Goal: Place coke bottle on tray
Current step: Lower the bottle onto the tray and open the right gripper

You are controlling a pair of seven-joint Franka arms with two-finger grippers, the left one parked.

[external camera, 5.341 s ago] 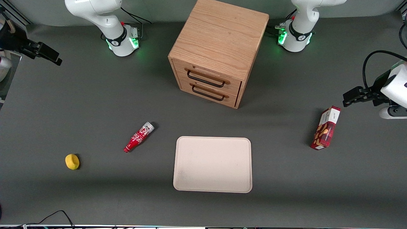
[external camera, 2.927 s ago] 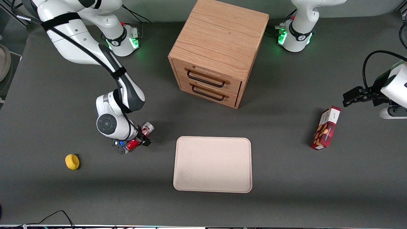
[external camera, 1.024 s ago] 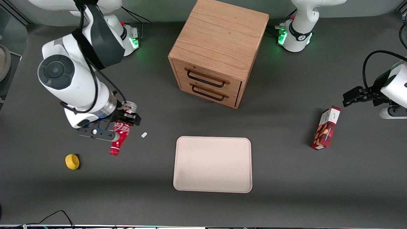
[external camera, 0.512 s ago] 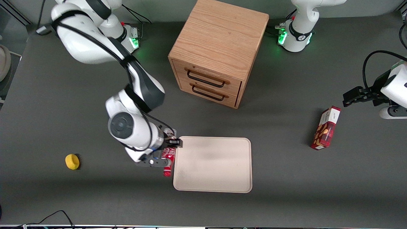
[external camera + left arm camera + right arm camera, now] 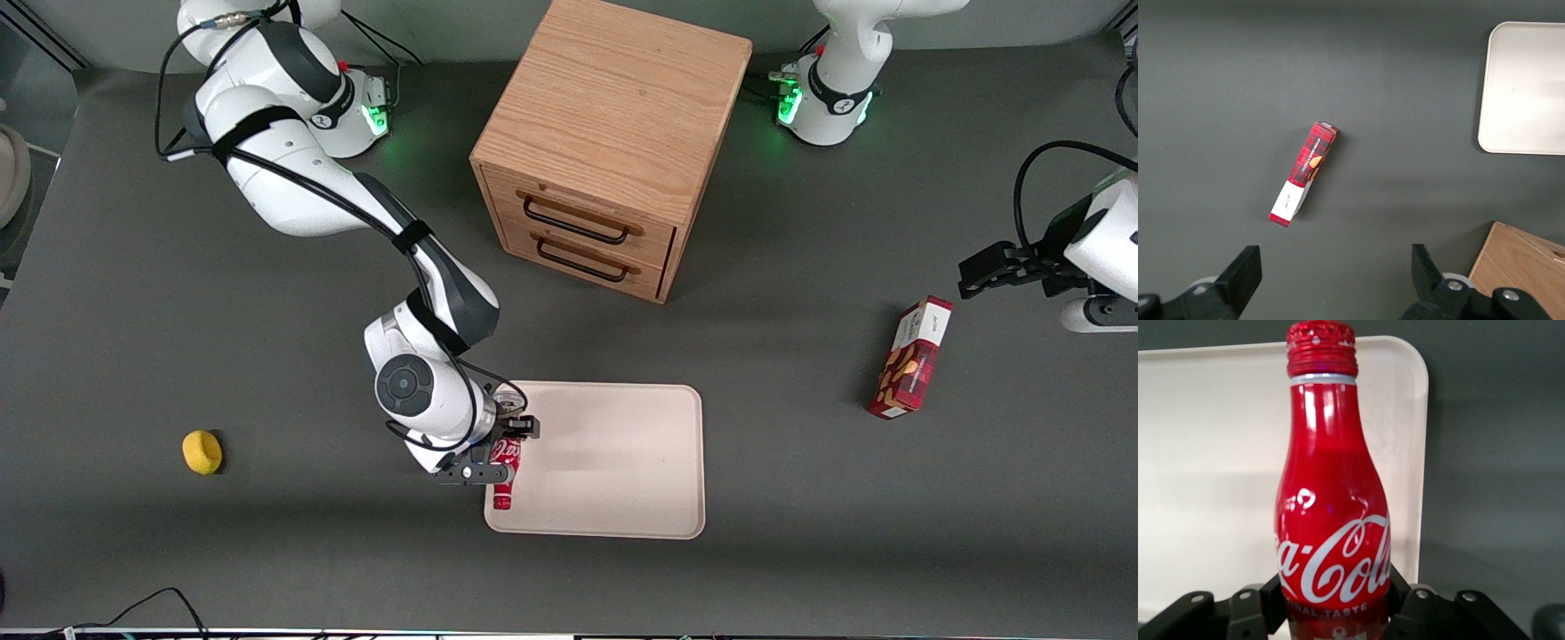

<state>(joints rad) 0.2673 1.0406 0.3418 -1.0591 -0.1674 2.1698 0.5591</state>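
From my remote station, I see the gripper [image 5: 503, 451] clamped on the coke bottle [image 5: 505, 464], its jaws closed against the bottle's lower body near the silver-grey end, with the red cap pointing toward the front camera. The wrist view shows the bottle [image 5: 1331, 513] seated squarely between the two black fingers [image 5: 1248, 610], script logo facing the lens, neck and cap reaching out past the fingertips. The bottle hangs over the edge of the tray [image 5: 622, 462] that lies toward the working arm's end of the table; I cannot tell whether it touches the surface. The tray [image 5: 1211, 453] holds nothing else. A wooden drawer cabinet [image 5: 605, 142] stands farther from the front camera, both drawers shut. A lemon [image 5: 202, 452] and a snack box [image 5: 911, 359] lie on the table well apart from the tray.
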